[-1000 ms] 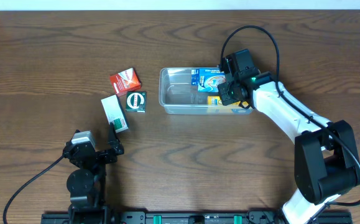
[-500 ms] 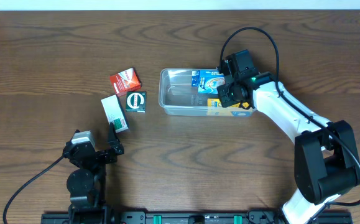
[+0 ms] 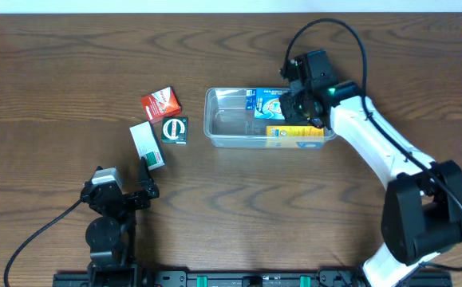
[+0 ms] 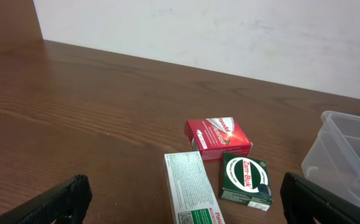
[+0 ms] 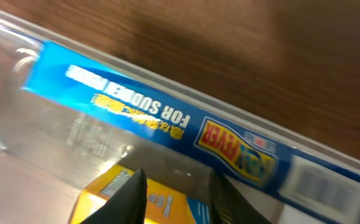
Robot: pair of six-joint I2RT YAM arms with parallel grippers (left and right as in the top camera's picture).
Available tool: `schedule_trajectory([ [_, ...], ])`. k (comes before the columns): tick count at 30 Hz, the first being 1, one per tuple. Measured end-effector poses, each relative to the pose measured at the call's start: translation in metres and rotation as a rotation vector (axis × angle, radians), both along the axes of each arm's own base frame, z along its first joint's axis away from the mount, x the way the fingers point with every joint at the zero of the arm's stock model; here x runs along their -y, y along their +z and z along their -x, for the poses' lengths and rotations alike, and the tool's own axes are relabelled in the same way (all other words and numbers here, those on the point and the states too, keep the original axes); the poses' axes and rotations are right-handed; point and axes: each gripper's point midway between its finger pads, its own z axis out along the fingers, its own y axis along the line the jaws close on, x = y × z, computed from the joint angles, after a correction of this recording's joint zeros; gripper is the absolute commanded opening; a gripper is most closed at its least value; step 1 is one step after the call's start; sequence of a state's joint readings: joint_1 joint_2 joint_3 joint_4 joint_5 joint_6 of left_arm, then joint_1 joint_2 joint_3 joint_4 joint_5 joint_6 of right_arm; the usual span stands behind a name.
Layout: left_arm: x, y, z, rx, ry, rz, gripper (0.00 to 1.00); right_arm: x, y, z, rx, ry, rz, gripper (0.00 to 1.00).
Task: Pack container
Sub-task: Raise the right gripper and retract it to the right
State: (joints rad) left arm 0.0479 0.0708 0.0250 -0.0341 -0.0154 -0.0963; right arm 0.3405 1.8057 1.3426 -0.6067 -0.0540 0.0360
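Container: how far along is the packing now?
Done: a blue box and a yellow box lie in the container. In hand: nothing; the right pincer hangs open over them, and the left pincer is open. Left: the red box, green box and white box sit on the table.

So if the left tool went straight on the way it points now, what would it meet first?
Probably the long white and green box, lying flat straight ahead of the open left tool. The green Zam-Buk box sits right of that line; depth is unclear.
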Motion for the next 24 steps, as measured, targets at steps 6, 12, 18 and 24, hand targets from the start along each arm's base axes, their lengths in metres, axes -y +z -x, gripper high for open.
schedule_trajectory([
  [6, 0.0, 0.0, 0.0, 0.0, 0.0, 0.0, 0.98, 0.018, 0.055, 0.001, 0.091, -0.049, -0.016, 0.52],
  [12, 0.0, 0.0, 0.0, 0.0, 0.0, 0.0, 0.98, 0.084, 0.12, -0.001, 0.228, -0.249, -0.05, 0.87],
  [18, 0.0, 0.0, 0.0, 0.0, 0.0, 0.0, 0.98, 0.183, 0.136, 0.008, 0.246, -0.599, -0.031, 0.99],
  [24, 0.0, 0.0, 0.0, 0.0, 0.0, 0.0, 0.98, 0.265, 0.112, 0.036, 0.138, -0.885, 0.01, 0.99],
])
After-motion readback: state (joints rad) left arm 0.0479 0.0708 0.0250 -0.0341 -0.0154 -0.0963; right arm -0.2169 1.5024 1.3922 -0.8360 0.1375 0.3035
